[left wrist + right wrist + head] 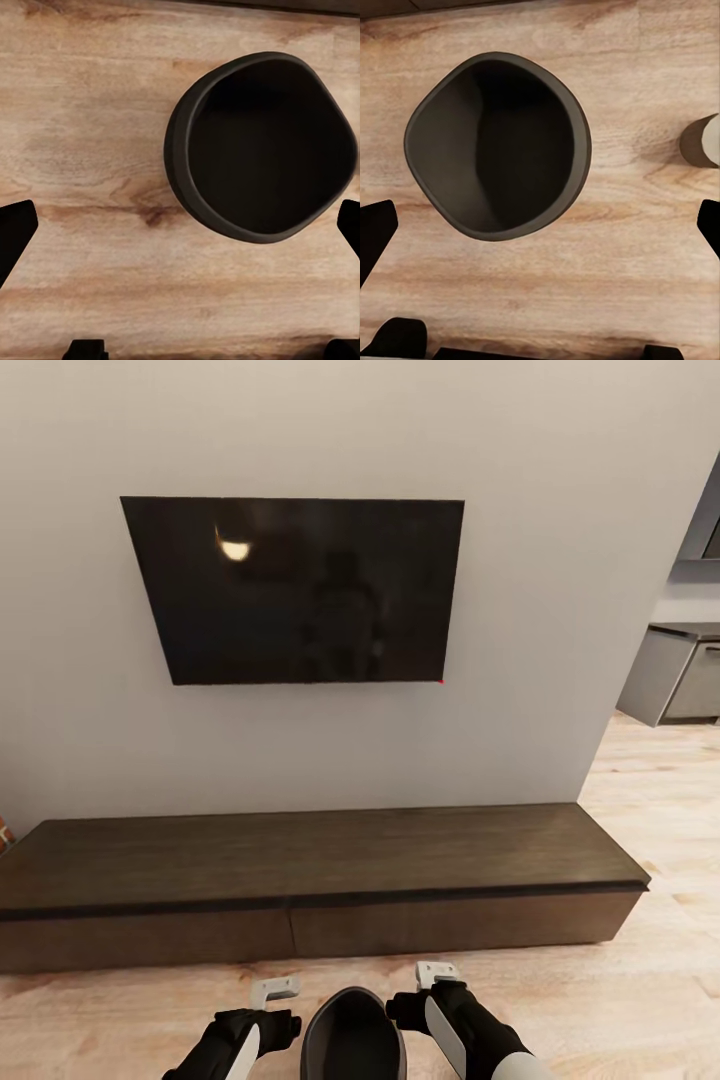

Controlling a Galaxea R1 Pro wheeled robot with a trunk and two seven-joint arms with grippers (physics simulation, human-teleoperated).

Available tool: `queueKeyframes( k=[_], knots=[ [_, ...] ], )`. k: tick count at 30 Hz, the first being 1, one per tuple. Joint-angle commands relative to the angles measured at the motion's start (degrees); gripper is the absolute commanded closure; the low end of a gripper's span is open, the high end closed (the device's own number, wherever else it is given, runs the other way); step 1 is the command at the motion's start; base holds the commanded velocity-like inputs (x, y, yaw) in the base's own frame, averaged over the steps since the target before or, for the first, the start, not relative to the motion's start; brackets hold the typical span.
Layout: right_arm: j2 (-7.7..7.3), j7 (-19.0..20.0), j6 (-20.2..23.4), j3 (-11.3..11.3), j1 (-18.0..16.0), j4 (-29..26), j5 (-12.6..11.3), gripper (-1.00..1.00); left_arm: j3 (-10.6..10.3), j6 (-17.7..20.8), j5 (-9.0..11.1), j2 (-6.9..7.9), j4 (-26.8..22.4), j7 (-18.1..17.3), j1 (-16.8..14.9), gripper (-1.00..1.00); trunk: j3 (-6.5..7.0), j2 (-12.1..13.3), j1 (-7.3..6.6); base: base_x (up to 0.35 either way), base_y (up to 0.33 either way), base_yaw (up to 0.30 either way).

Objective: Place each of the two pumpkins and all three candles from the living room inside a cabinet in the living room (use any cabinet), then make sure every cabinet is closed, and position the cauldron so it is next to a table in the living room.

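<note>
The cauldron (352,1035), a dark round pot with nothing in it, stands on the wooden floor just in front of the cabinet (320,860). The cabinet's two drawer fronts look shut and its top is bare. My left gripper (180,225) hangs open above the floor beside the cauldron (259,146), holding nothing. On the pot's other side my right gripper (540,225) is open too, above the cauldron (499,142) and not touching it. One tan-grey candle (701,139) stands on the floor at the edge of the right wrist view. Pumpkins and table are out of view.
A dark TV screen (300,590) hangs on the pale wall above the cabinet. Grey kitchen units (685,675) stand past the wall's corner at the far right. Wooden floor (660,960) runs along the cabinet's right end.
</note>
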Motion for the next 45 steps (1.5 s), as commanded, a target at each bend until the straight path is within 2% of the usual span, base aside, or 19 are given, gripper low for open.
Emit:
queueKeyframes(
  k=[1,3,7,11,45],
  knots=[
    [0.00,0.00,0.00,0.00,0.00,0.00,0.01,-1.00,0.00,0.00,0.00,-0.01,0.00,0.00,0.00,-1.00,-0.18,-0.42,0.23,0.000,0.000,0.000],
    [0.00,0.00,0.00,0.01,0.00,0.00,0.05,-1.00,0.00,-0.48,0.02,-0.03,0.03,0.00,0.00,-1.00,-0.54,-1.22,0.67,0.000,0.000,0.000],
    [0.00,-0.07,-0.07,0.03,0.00,0.06,0.10,-1.00,-0.07,-4.01,0.01,-0.09,0.29,0.07,0.00,-1.00,-1.26,-2.82,1.54,0.000,0.000,0.000],
    [0.00,-0.09,-0.08,0.04,0.00,0.08,0.11,-1.00,-0.08,-5.08,0.00,-0.14,0.41,0.08,0.00,-1.00,-1.98,-4.43,2.42,0.000,0.000,0.000],
    [0.00,-0.26,-0.09,0.18,0.00,0.17,0.19,-1.00,-0.35,-5.55,0.01,-0.81,1.94,0.09,0.00,-1.00,-8.08,-18.06,9.89,0.000,0.000,0.000]
  ],
)
